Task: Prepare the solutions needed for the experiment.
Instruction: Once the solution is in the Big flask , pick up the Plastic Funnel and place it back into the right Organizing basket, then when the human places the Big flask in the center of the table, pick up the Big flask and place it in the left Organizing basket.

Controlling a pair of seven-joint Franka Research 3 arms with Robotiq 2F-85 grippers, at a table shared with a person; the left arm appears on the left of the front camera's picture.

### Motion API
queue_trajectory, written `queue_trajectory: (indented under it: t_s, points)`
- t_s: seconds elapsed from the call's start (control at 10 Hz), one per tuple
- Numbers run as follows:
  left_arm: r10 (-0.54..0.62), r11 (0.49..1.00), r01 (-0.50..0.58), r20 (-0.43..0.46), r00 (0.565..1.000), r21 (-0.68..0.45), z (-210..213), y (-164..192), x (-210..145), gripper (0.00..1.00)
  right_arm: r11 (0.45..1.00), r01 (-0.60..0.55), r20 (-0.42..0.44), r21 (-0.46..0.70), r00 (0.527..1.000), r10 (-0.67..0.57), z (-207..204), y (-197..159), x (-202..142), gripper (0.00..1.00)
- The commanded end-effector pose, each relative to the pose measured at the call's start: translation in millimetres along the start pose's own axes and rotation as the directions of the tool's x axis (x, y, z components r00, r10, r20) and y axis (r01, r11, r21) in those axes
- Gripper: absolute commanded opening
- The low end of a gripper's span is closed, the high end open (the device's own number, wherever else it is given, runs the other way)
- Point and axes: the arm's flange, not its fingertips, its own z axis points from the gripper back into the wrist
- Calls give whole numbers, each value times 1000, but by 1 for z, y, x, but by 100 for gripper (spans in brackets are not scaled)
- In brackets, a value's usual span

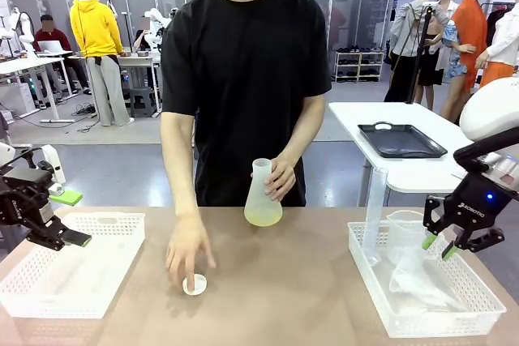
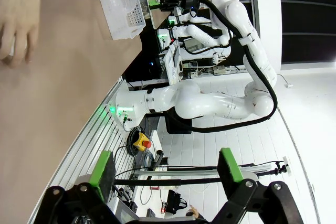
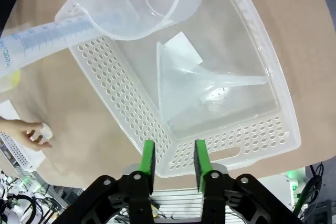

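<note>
Left jaws spread wide, nothing gripped, held over outer side of left white basket (image 1: 105,218). Person's hand (image 1: 188,253) laid on tabletop (image 1: 292,305), fingertips on small white cap (image 1: 195,284). Conical flask (image 1: 261,192) kept upright at tabletop centre, gripped at neck by person's other hand (image 1: 281,177); pale yellow solution (image 1: 263,217) seen in its bottom. Right basket (image 1: 430,330) loaded with graduated cylinder (image 1: 375,204), measuring jug (image 3: 131,9), funnel (image 3: 205,85). Right jaws parted narrowly, nothing gripped, hung above that basket.
</note>
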Motion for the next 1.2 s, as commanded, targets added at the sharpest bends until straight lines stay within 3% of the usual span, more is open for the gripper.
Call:
queue_trajectory:
  t_s: [0.0,0.9,1.1]
  points:
    - [-9,1000,9,4,1000,-20,-1,-2,-1,100,1000,3,9,6,1000,-3,3,-3,1,44]
    - [-9,1000,9,4,1000,-20,-1,-2,-1,100,1000,4,1,3,1000,-4,1,-2,1,44]
    - [-9,1000,9,4,1000,-20,-1,-2,-1,100,978,-125,122,169,987,105,52,15,-61,44]
